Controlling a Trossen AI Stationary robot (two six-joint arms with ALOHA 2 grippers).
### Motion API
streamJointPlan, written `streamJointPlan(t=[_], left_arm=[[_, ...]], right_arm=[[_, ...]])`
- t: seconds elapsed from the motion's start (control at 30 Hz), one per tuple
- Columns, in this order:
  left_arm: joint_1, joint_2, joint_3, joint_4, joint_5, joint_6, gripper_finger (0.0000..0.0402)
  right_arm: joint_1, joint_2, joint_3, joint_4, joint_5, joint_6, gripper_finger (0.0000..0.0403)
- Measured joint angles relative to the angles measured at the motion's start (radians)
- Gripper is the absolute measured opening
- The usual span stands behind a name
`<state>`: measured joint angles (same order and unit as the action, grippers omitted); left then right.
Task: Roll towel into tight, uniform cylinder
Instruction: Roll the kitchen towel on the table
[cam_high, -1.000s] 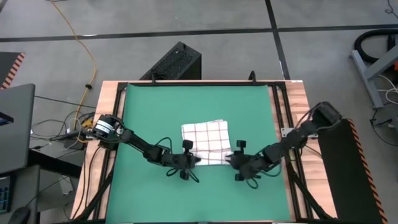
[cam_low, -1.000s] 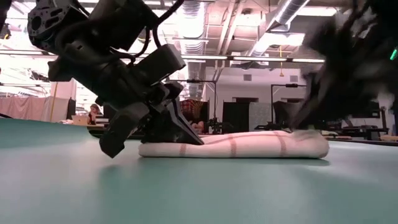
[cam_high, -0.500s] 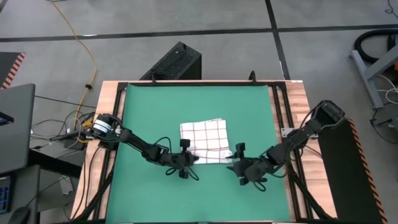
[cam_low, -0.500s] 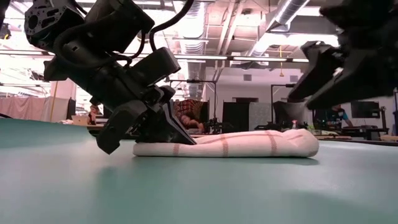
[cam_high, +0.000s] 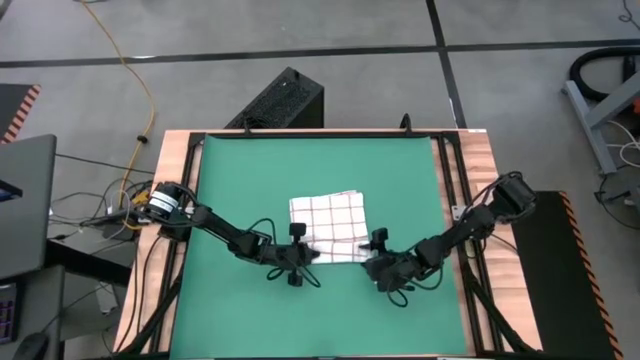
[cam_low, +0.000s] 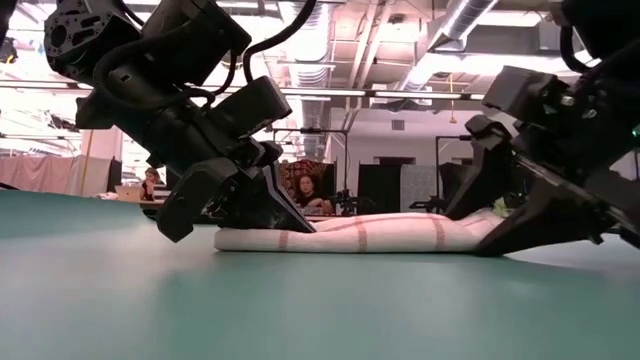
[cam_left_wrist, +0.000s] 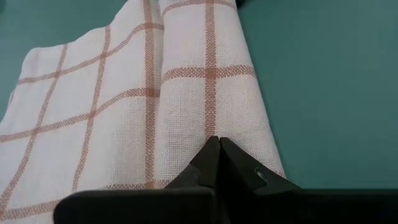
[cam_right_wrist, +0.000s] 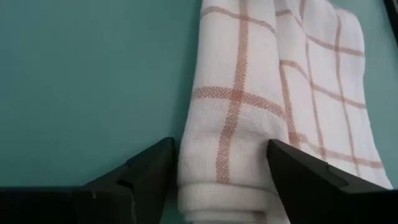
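1. A white soft cloth towel with a thin red grid of checks (cam_high: 329, 228) lies near the middle of the green mat (cam_high: 320, 170) that covers the wooden table (cam_high: 170, 160). Its far part is spread flat; its near edge is turned over into a low roll.
2. The left gripper (cam_high: 308, 254) is at the left end of that rolled near edge. In the left wrist view its two dark fingers (cam_left_wrist: 217, 158) meet tip to tip with no gap, pressed down on the top of the rolled fold. No cloth shows between them, so whether they pinch any fabric cannot be told.
3. In the low view the left gripper (cam_low: 285, 210) slopes down onto the left end of the towel (cam_low: 360, 233), touching it.
4. The right gripper (cam_high: 370, 262) is at the right end of the roll. Its jaws stand wide apart, one finger on each side of the rolled end.
5. In the right wrist view the towel (cam_right_wrist: 261, 112) fills the space between the two fingers (cam_right_wrist: 152, 168); the roll lies between them, touching or nearly touching both, and is not squeezed.
6. In the low view the right gripper (cam_low: 505, 215) straddles the towel's right end, fingertips down near the mat (cam_low: 300, 300).
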<state>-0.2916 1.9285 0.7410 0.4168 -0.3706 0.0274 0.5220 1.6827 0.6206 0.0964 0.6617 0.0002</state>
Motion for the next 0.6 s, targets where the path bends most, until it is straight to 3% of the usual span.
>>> streamJointPlan(t=[0.13, 0.27, 0.6], left_arm=[[0.0, 0.0, 0.0, -0.004, 0.018, 0.001, 0.0], [0.001, 0.0, 0.0, -0.007, 0.034, 0.002, 0.0], [0.001, -0.001, 0.0, -0.007, 0.046, 0.012, 0.0]], right_arm=[[-0.019, 0.05, 0.001, -0.016, 0.002, 0.062, 0.0277], [-0.024, 0.082, 0.006, -0.05, 0.013, 0.159, 0.0246], [-0.02, 0.097, 0.004, -0.06, 0.029, 0.247, 0.0071]])
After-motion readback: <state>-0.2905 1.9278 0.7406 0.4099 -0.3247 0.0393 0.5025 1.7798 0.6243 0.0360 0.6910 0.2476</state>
